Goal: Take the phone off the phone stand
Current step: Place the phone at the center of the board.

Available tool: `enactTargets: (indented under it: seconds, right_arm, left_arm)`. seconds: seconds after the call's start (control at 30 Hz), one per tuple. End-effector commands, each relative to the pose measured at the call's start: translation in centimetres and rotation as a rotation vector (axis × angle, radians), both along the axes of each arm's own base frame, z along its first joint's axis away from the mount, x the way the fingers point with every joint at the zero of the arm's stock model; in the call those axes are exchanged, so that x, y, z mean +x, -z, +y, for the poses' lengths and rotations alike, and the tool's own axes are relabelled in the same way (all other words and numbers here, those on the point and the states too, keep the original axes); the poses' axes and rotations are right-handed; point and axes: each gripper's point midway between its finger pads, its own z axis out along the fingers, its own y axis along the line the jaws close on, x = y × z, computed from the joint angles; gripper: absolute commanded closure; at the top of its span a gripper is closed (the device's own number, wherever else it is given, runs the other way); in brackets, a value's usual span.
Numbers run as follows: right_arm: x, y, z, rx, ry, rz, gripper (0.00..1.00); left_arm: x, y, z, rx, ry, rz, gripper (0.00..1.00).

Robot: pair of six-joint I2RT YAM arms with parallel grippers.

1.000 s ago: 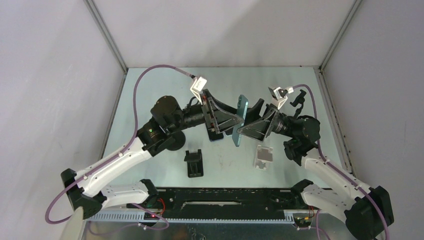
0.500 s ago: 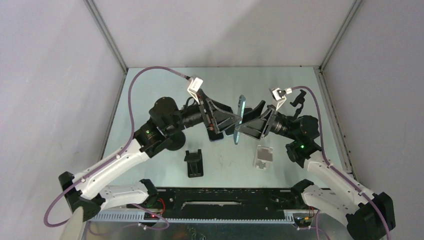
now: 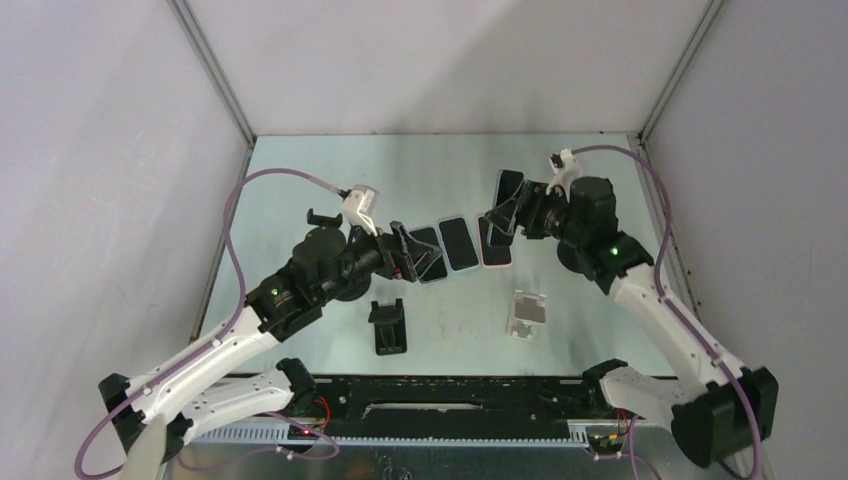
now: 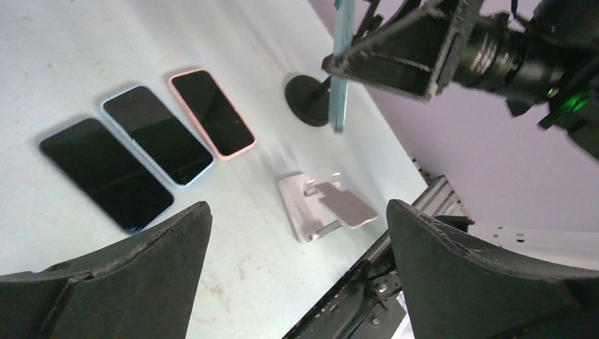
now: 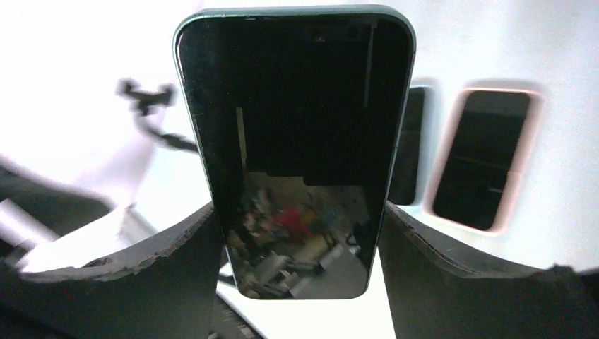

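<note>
Pale table (image 3: 330,170) is enclosed by grey walls. Phone (image 5: 293,106) is pinched at its lower sides by right gripper (image 5: 295,240) and held in the air, clear of white stand (image 3: 527,312) and black stand (image 3: 388,325), so removal is judged done. Three other phones (image 4: 148,141) are laid flat in a row. Right arm is reached toward the far side with the wrist raised. Left gripper (image 4: 298,206) is held high above the table, fingers spread, nothing between them.

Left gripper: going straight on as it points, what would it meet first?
Unclear; the white phone stand shows beyond the fingertips of the open left gripper in its wrist view, but depth is unclear, so what it would meet first can't be told.
</note>
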Motion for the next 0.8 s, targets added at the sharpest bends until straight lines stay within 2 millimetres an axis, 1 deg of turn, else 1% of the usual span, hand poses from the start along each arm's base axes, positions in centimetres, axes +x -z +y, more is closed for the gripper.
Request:
enactTargets:
  seconds: [0.0, 0.03, 0.07, 0.13, 0.17, 0.27, 0.4, 0.43, 0.47, 0.53, 0.7, 0.77]
  right_arm:
    - [3.8, 4.2, -5.9, -0.381, 0.207, 0.059, 0.9]
    - [4.8, 5.0, -6.6, -0.416, 0.227, 0.077, 0.9]
    - [5.5, 5.1, -7.5, -0.435, 0.261, 0.079, 0.91]
    - [7.0, 6.9, -8.5, -0.49, 0.288, 0.123, 0.91]
    - [7.3, 7.3, -8.8, -0.512, 0.288, 0.128, 0.91]
    - [9.0, 9.8, -9.7, -0.605, 0.296, 0.184, 0.9]
    - [10.3, 12.8, -10.4, -0.71, 0.274, 0.246, 0.88]
    - [10.5, 13.2, -10.7, -0.735, 0.27, 0.249, 0.88]
    - [10.7, 14.2, -10.8, -0.757, 0.266, 0.27, 0.88]
    - [11.1, 15.4, -11.3, -0.786, 0.267, 0.296, 0.87]
    - [11.9, 17.5, -12.0, -0.813, 0.257, 0.348, 0.87]
    - [12.2, 18.7, -12.0, -0.823, 0.242, 0.378, 0.86]
  left_arm:
    - [0.4, 0.2, 1.5, 0.014, -0.066, -0.014, 0.0]
    - [0.4, 0.4, 1.6, 0.023, -0.066, -0.007, 0.0]
    - [0.3, 0.6, 1.7, 0.029, -0.065, -0.004, 0.0]
    - [0.1, 0.9, 1.9, 0.043, -0.064, 0.002, 0.0]
    - [0.1, 0.9, 2.0, 0.047, -0.065, 0.003, 0.0]
    - [0.0, 1.3, 2.3, 0.07, -0.069, 0.009, 0.0]
    - [0.0, 1.6, 2.7, 0.067, -0.084, 0.012, 0.0]
    - [0.0, 1.5, 2.8, 0.06, -0.09, 0.009, 0.0]
    - [0.0, 1.7, 2.8, 0.061, -0.093, 0.01, 0.0]
    - [0.1, 2.0, 3.2, 0.067, -0.113, 0.012, 0.0]
    - [0.2, 2.5, 3.8, 0.065, -0.14, 0.018, 0.0]
    - [0.2, 2.7, 3.8, 0.067, -0.14, 0.022, 0.0]
